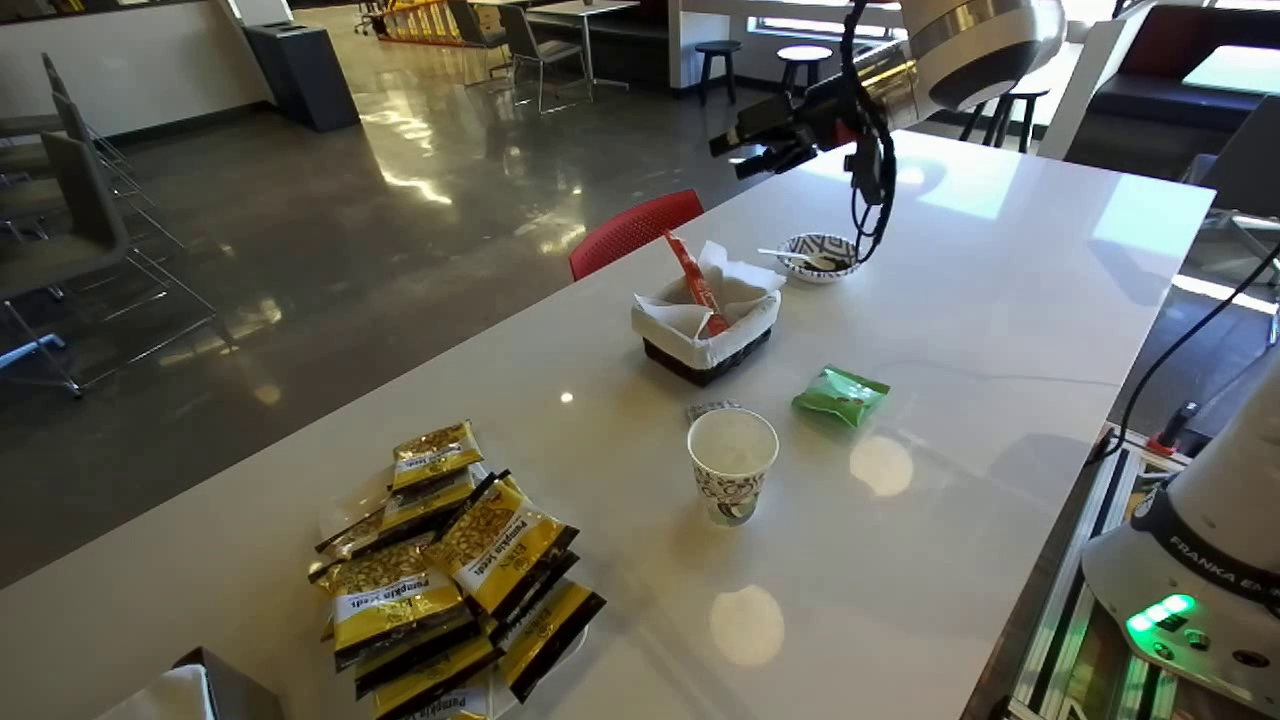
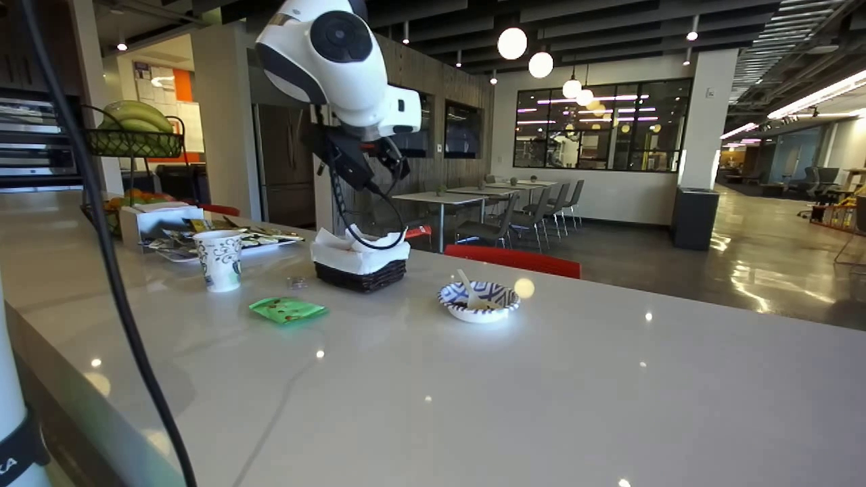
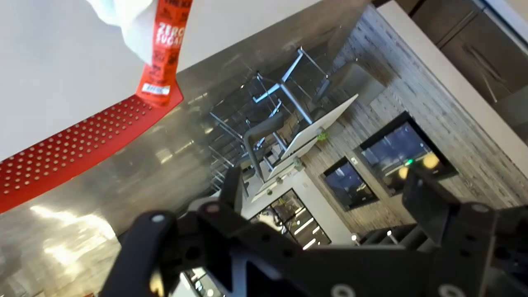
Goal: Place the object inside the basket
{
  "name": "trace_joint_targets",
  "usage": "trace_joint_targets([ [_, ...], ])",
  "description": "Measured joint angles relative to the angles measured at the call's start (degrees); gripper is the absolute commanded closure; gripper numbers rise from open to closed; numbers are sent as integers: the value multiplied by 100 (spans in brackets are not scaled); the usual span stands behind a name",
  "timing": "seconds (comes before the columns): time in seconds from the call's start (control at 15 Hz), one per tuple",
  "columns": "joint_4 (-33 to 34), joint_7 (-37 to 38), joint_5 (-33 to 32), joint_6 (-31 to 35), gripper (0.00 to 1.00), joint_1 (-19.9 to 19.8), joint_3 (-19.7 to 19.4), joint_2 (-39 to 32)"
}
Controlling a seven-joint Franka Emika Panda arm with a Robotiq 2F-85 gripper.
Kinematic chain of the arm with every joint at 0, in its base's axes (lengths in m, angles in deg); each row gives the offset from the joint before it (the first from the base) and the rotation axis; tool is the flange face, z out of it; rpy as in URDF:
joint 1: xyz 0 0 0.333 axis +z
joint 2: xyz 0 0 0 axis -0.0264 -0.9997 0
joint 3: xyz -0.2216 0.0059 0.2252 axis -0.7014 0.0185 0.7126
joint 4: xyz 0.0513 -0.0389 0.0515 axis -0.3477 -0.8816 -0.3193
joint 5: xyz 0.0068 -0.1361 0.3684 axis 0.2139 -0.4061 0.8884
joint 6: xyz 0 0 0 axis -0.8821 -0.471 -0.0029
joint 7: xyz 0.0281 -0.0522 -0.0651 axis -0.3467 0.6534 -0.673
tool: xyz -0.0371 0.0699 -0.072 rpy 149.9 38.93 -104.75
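The object, a long thin red stick packet [image 1: 695,278], rests tilted in the basket [image 1: 712,362], its upper end sticking out past the rim. The basket is dark and lined with white paper; it also shows in an exterior view [image 2: 362,277], where only the packet's red tip [image 2: 418,231] is seen. In the wrist view the packet [image 3: 165,53] hangs over white liner paper at the top left; the basket's dark wall is out of view. My gripper [image 1: 745,158] is above the table's far edge, apart from basket and packet. In the wrist view its fingers [image 3: 324,192] are spread with nothing between them.
A patterned bowl [image 1: 820,258] with a spoon stands beside the basket. A green packet [image 1: 842,396], a paper cup [image 1: 733,465] and a pile of pumpkin seed packets [image 1: 450,570] are on the table. A red chair [image 1: 635,232] stands at the table edge.
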State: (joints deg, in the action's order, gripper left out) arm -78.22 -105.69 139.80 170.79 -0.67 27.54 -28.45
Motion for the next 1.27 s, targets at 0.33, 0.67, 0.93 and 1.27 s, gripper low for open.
trace_joint_targets([
  [0.33,-655,2172,-2288,-667,0,-562,920,850],
  [0.67,-338,4146,-4564,-2979,0,-1617,1227,1536],
  [0.93,563,5500,-6283,-4697,0,-2248,993,2029],
  [1.27,1297,6216,-7375,-5404,0,-1720,191,2170],
])
